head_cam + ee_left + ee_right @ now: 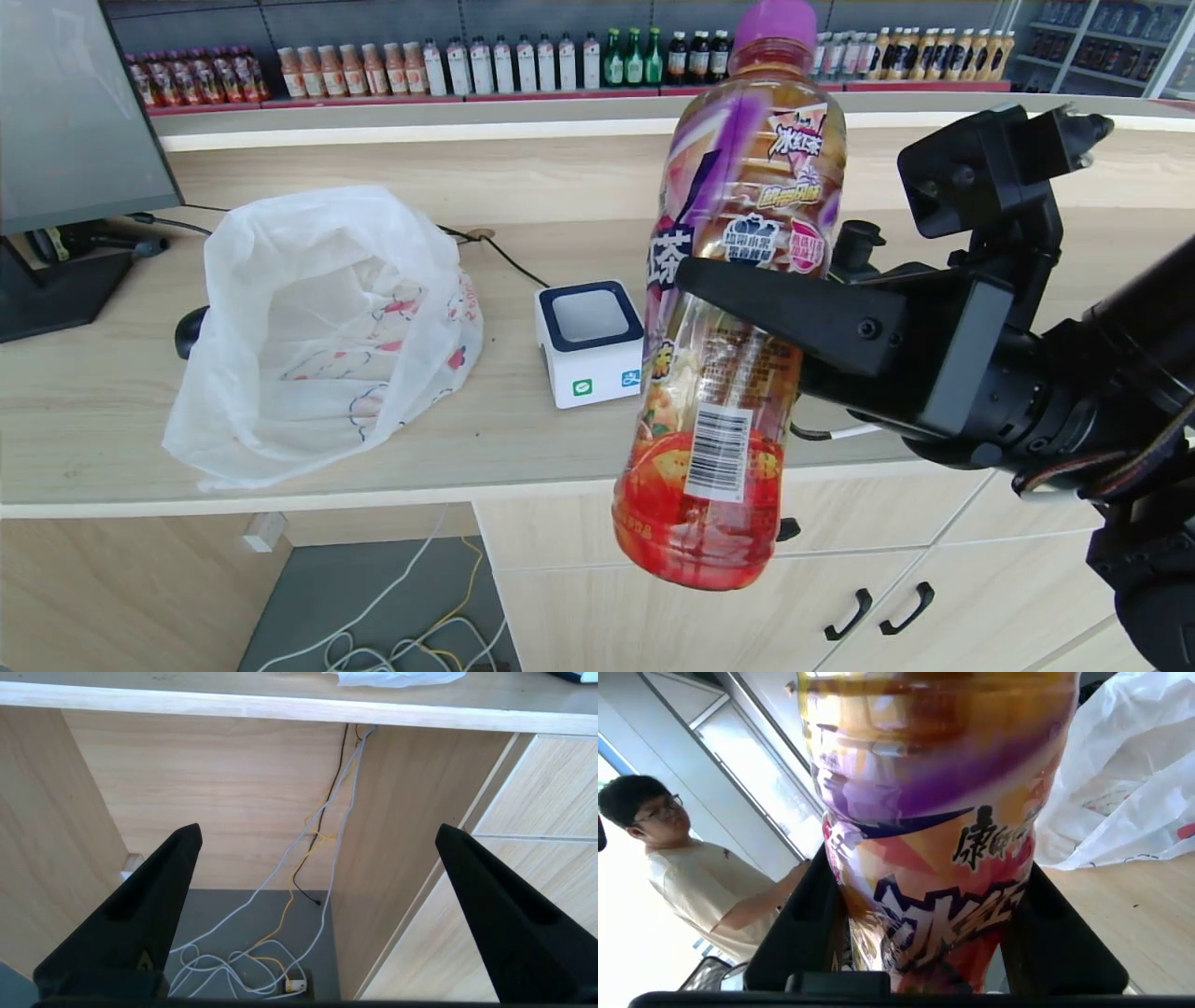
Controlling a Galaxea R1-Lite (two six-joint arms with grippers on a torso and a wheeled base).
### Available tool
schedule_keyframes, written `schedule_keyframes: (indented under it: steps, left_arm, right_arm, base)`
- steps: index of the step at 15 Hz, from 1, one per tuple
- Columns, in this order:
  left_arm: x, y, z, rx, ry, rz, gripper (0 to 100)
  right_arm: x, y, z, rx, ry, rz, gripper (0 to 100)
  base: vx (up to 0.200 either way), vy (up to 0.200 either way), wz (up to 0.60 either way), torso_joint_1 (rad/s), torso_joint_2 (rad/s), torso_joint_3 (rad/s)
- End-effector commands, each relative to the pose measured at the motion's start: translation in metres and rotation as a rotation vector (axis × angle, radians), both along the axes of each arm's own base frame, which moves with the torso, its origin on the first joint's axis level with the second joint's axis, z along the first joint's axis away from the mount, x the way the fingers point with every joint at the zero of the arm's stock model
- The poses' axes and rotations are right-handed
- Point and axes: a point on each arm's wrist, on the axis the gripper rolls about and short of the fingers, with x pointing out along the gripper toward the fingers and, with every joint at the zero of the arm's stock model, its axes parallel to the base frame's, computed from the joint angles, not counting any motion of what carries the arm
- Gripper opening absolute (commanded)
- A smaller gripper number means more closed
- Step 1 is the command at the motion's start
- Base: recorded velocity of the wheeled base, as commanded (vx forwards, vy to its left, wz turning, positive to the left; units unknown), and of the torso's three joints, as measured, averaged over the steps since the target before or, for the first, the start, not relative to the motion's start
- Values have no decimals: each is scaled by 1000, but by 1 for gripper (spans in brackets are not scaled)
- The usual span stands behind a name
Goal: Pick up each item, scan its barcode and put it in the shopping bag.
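While right tool [726, 303] clamps glossy bottle [747, 177], crinkled translucent bag [317, 327], boxy scanner [590, 347]

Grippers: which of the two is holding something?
The right gripper, shut on the purple-capped bottle; the left gripper has its jaws open, empty.

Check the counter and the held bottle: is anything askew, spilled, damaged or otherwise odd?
Nothing stands out. The bottle, capped and slightly tilted, is clamped in the right gripper; the shopping bag slumps open beside the upright scanner. No spill or damage shows.
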Motion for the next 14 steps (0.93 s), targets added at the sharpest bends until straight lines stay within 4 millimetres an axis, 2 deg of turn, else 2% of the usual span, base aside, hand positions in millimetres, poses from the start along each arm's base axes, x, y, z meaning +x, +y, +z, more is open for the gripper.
schedule_keyframes:
  steps: [1,5,9,13,14]
  left_arm:
    - [0,0,0,2,-1,0,100]
    - [0,0,0,0,-1,0,100]
    - [0,0,0,0,-1,0,100]
    - [0,0,0,0,-1,0,100]
    - [0,0,0,0,-1,0,100]
  right_arm:
    - [-1,-1,2,4,-5,0,0]
    - [-3,-2,4,7,-31,-9,0]
    - [-17,-15,7,16,-75,-36,0]
    - [-19,-20,-6,-15,-166,-225,0]
    - [-16,-21,-13,-54,-230,-386,0]
  base:
    - [0,0,0,0,0,0]
    - [0,0,0,0,0,0]
    - [0,0,0,0,0,0]
    - [0,0,0,0,0,0]
    - [0,0,0,0,0,0]
